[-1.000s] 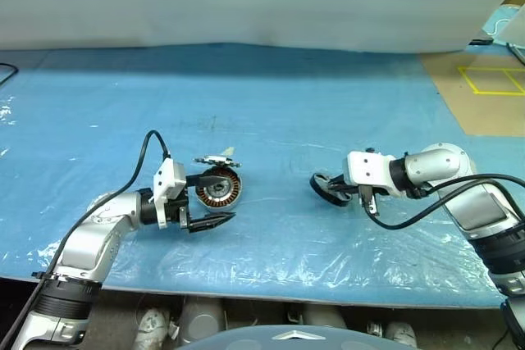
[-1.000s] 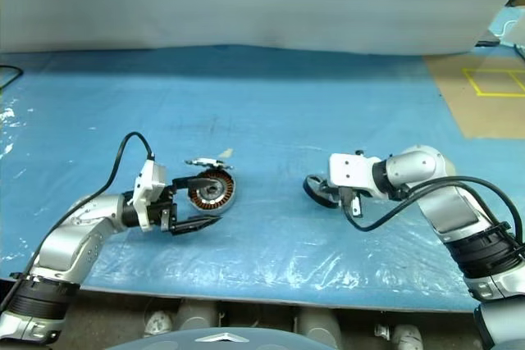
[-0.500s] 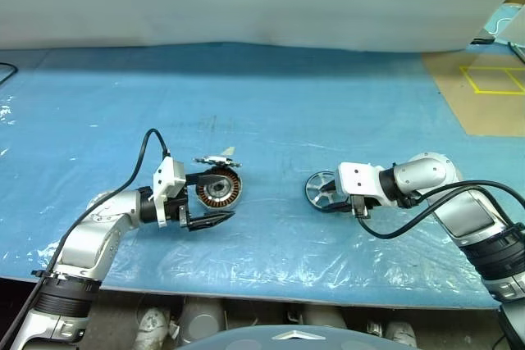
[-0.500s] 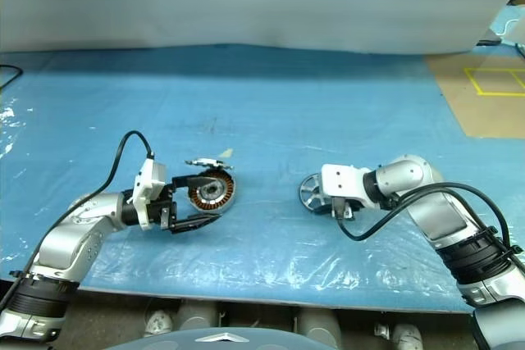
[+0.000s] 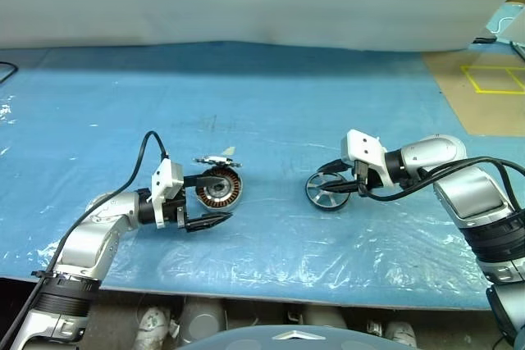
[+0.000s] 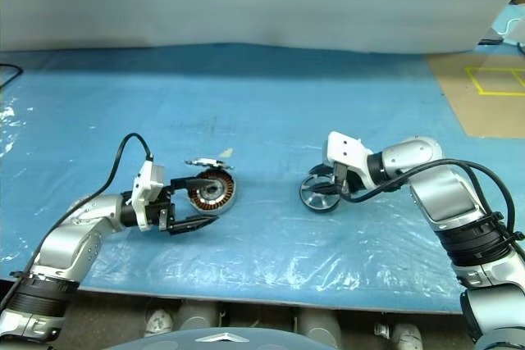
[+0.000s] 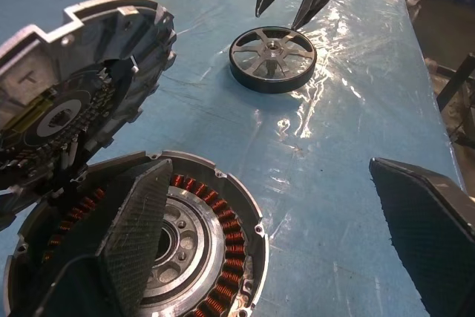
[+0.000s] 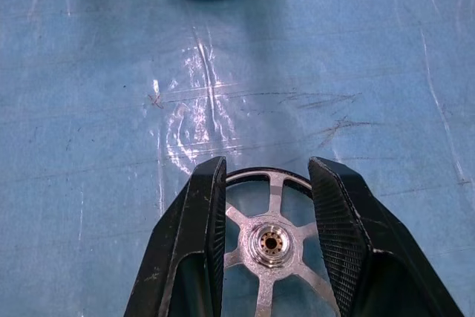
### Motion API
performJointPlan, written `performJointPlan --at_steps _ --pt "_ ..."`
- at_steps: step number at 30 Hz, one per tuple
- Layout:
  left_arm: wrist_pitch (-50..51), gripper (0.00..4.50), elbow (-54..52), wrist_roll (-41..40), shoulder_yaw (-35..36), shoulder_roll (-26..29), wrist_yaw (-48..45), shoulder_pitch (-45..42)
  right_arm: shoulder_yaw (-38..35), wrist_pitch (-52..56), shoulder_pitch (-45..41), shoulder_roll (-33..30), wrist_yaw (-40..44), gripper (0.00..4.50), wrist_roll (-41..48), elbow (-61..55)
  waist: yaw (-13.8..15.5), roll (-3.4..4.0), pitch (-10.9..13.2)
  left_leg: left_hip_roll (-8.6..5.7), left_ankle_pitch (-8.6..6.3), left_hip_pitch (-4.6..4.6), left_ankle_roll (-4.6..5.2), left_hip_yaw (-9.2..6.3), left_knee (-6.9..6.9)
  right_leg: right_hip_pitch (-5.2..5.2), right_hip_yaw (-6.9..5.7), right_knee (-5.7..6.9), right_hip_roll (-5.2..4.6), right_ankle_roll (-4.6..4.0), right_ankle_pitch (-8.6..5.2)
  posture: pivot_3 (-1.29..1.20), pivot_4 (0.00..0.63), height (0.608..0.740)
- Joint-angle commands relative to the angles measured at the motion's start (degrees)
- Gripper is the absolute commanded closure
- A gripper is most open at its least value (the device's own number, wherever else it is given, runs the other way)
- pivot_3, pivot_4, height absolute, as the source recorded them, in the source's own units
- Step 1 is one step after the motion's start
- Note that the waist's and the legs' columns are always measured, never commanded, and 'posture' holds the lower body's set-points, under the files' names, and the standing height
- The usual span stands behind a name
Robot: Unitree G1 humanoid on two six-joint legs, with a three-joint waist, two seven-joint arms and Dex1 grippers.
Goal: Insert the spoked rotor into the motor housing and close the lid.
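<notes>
The spoked rotor point(image 5: 326, 194) lies flat on the blue sheet, black rim around silver spokes. My right gripper point(image 5: 338, 179) hovers just above its far side, open, fingers point(image 8: 202, 213) apart over the rim and not touching it. To the left sits the motor housing point(image 5: 219, 191) with copper windings, and its lid point(image 5: 215, 159) stands tilted open at the far edge. My left gripper point(image 5: 210, 201) is open wide. One of its fingers point(image 7: 133, 235) reaches over the housing point(image 7: 185, 257), the other lies in front of it. The left wrist view also takes in the lid point(image 7: 82, 109) and the rotor point(image 7: 272, 57).
The blue plastic sheet point(image 5: 271, 120) is creased and shiny near the table's front edge point(image 5: 246, 288). Brown tabletop with yellow tape point(image 5: 488, 79) lies at the back right. A white wall runs along the back. A black cable point(image 5: 6, 71) shows at the far left.
A second ago my right gripper held the rotor tilted on edge. It laid the rotor flat, opened, rolled and rose slightly above it. The left arm stayed still.
</notes>
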Motion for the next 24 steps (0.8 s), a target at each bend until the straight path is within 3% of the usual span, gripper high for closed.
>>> performJointPlan --at_steps 1,9,12,18,24 --pt "-0.7 0.00 -1.0 0.1 0.1 0.1 -0.3 -0.5 1.5 0.0 -0.9 -1.3 0.1 2.69 -1.7 1.8 0.0 0.00 0.0 0.00 0.00 0.00 0.00 0.00 0.00 0.00 0.00 0.00 0.00 0.00 0.00 0.00 0.150 0.740" --pt "-1.2 0.00 -1.0 0.8 0.0 -0.4 0.1 0.0 2.0 -2.3 -1.6 -2.0 1.0 2.69 -3.1 5.1 -0.1 0.01 0.0 0.00 0.00 -0.02 0.00 0.00 0.00 -0.05 0.00 0.00 0.01 0.00 0.00 0.00 0.150 0.740" --pt "-1.3 0.00 -1.2 1.1 0.0 -0.5 0.4 0.2 2.3 -3.9 -1.2 -2.0 1.0 2.13 -3.6 5.8 0.0 0.01 0.0 0.00 0.00 -0.04 0.00 0.00 -0.01 -0.06 0.00 0.00 0.00 0.00 0.00 0.00 0.150 0.740" --pt "-1.4 0.00 -1.3 1.4 0.1 -0.5 0.6 0.3 2.4 -2.7 -1.6 -1.4 0.4 0.05 -4.2 5.8 0.0 0.01 0.0 0.00 0.00 -0.06 0.00 0.00 0.00 -0.07 0.00 0.01 0.00 0.00 0.00 0.00 0.150 0.740" --pt "-3.5 0.00 0.4 3.4 -0.4 -0.4 0.3 -0.1 2.8 -1.5 -1.1 -1.1 0.1 0.01 -4.0 4.6 0.0 0.01 0.0 0.00 0.00 -0.07 0.00 0.00 0.00 -0.08 0.00 0.00 0.00 0.00 0.00 0.00 0.150 0.740"
